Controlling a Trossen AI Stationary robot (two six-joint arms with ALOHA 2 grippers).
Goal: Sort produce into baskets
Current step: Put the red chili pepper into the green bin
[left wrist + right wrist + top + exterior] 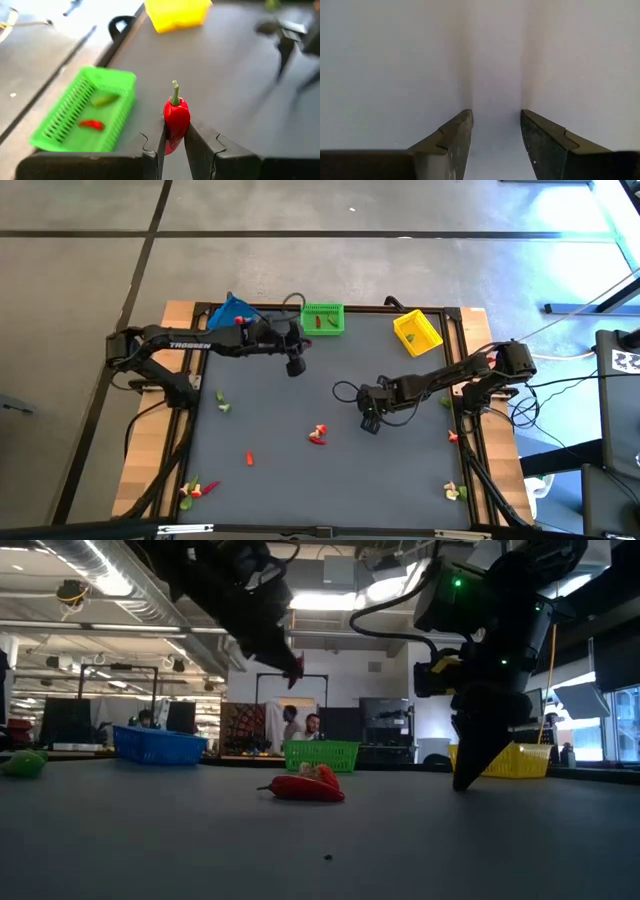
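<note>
My left gripper [296,367] hangs above the table just short of the green basket [323,318], shut on a small red pepper [176,116] with a green stem. The green basket [82,117] holds a green piece [104,101] and a red piece [91,124]. The blue basket [232,312] stands at the far left and the yellow basket [417,332] at the far right. My right gripper [370,423] points down near the table's middle, open, with only bare table between its fingers [496,114]. Loose produce lies on the table, among it a red piece [318,434]. My left gripper pinches the pepper's lower body [173,136] between its two fingers. The fingers slant downward and point toward the table's far right. The pepper's stem end [175,90] sticks out past the fingertips. The pepper is lifted clear of the table.
More small pieces lie at the left [222,402], near the front [250,458], at the front left corner [197,488], at the front right corner [455,492] and by the right edge [452,436]. A raised frame [455,320] borders the dark mat.
</note>
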